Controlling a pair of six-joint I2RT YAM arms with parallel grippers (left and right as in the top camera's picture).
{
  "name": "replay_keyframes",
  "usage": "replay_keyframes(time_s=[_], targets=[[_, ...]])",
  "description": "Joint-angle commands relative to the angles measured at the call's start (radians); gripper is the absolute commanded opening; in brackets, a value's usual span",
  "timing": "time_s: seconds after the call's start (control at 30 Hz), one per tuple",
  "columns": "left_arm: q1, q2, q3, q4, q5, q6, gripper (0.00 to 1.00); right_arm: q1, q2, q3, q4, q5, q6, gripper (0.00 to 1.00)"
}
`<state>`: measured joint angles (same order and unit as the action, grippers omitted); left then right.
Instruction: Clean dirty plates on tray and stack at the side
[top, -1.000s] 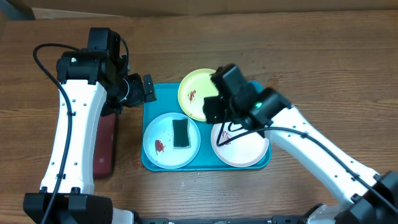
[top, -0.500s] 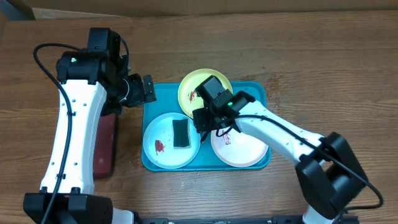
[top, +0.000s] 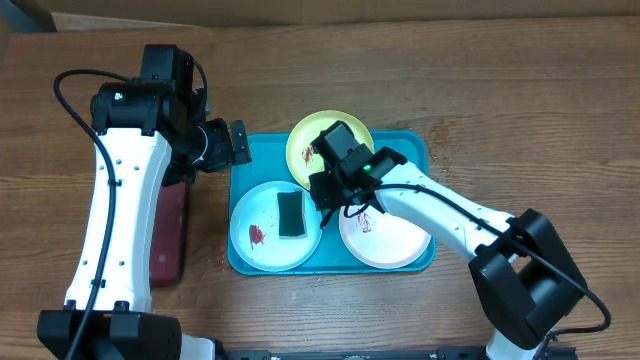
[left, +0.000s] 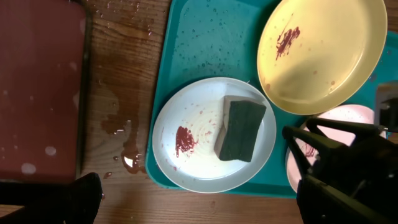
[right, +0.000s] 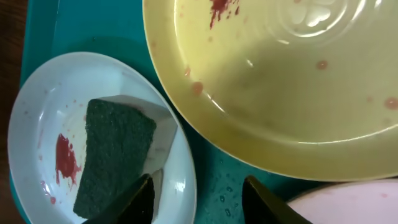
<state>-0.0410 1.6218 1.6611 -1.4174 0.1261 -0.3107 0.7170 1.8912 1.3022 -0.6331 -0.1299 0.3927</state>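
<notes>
The right gripper (right: 199, 182) hangs with its jaws apart and nothing between them, over the bare strip of the turquoise tray (right: 87, 25) between the light blue plate (right: 37, 112) and the yellow-green plate (right: 298, 87). One finger (right: 127, 200) sits just above the blue plate's rim, beside the dark green sponge (right: 115, 152) lying on that plate next to a red smear (right: 64, 158). The yellow-green plate runs out of the wrist view at top and right, and the white plate (right: 348, 208) shows only as a pale sliver in the corner; overhead, the right arm covers its upper left part. All three plates lie on the tray. Further off, the left gripper (top: 238, 143) hovers empty and spread over the tray's upper left edge, near the dark red tray (top: 168, 235). Since a second ago the right arm has come down and a little left toward the sponge; plates, sponge and left arm are unchanged.
</notes>
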Motion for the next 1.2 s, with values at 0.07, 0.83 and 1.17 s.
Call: replay_keyframes(time_s=[0.07, 0.83, 1.17], targets=[[0.001, 0.009, 0.002, 0.000, -0.003, 0.019, 1.00, 0.050, 0.073, -0.007, 0.024, 0.009, -0.001, 0.48], [-0.021, 0.010, -0.054, 0.029, 0.093, 0.090, 1.00, 0.063, 0.117, -0.007, 0.007, 0.076, -0.001, 0.18], [-0.026, 0.011, -0.348, 0.256, 0.275, 0.109, 0.99, 0.062, 0.117, -0.007, 0.016, 0.046, 0.000, 0.12]])
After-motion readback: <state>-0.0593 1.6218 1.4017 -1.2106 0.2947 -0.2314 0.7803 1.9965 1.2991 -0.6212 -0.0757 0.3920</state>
